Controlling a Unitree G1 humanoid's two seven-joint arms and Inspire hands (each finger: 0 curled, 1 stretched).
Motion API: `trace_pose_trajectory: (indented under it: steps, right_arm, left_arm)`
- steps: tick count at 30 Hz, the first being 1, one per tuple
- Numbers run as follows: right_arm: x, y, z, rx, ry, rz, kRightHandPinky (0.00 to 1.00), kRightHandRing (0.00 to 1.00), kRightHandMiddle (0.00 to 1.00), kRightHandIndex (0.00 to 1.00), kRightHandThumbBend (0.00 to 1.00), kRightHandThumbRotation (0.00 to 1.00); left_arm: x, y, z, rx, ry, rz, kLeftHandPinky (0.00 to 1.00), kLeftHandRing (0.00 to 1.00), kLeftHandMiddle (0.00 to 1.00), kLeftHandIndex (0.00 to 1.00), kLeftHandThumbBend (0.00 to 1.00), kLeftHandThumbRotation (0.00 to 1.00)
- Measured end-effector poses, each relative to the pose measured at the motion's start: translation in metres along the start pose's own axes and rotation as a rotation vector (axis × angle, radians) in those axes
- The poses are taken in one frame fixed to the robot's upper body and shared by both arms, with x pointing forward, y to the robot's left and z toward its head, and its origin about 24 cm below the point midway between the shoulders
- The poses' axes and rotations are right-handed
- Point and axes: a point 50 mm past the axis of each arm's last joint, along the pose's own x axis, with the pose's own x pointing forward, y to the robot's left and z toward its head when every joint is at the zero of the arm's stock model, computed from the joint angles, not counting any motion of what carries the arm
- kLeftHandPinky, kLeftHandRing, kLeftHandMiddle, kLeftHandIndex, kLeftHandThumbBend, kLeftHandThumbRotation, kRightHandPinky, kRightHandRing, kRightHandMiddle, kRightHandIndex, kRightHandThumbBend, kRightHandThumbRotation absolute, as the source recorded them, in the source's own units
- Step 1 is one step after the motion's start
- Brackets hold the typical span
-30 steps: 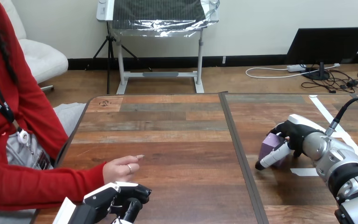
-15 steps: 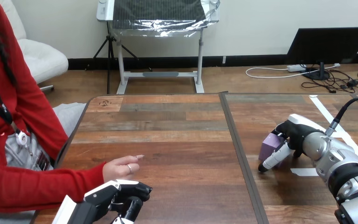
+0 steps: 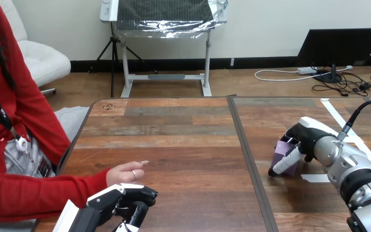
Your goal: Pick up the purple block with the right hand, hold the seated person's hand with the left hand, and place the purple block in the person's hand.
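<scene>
**Q.** What has changed at the purple block (image 3: 281, 149) over the past second?

**A.** The right hand (image 3: 303, 137) has drawn closer over it. Its fingers (image 3: 285, 162) are now curled over the top and across the near face, clamping the block. The block has shifted slightly toward the wrist, and by the look of it still rests on the table (image 3: 183, 145), right of the centre seam.

**Q.** And on the other side?

**A.** Almost nothing has changed. The left hand (image 3: 125, 199), fingers curled on nothing, stays in front of the person's hand (image 3: 123, 175). Whether the two touch cannot be told.

**Q.** What does this mean for the task?

**A.** The grasp appears to be forming. The lift, the hand-hold and the delivery are all still to come.
</scene>
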Motion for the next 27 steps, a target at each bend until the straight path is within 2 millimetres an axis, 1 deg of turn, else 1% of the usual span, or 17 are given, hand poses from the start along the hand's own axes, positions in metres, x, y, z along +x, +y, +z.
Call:
trace_pose_trajectory:
  steps: [11,18,27]
  right_arm:
    - [0.0,-0.0008,0.0011,-0.004,-0.011,-0.018,0.62,0.68,0.7,0.65,0.75,0.0]
    - [0.0,-0.0014,0.0018,-0.007,-0.017,-0.032,0.57,0.62,0.65,0.6,0.74,0.0]
    - [0.0,-0.0015,0.0019,-0.007,-0.017,-0.037,0.52,0.57,0.6,0.55,0.74,0.0]
  left_arm:
    - [0.0001,0.0,0.0,0.001,-0.001,0.001,0.56,0.63,0.64,0.62,0.36,0.79]
    - [0.0001,0.0,0.0002,0.005,-0.002,0.002,0.56,0.63,0.64,0.62,0.35,0.79]
    - [0.0001,0.0001,0.0011,0.01,-0.012,0.007,0.56,0.63,0.64,0.62,0.35,0.79]
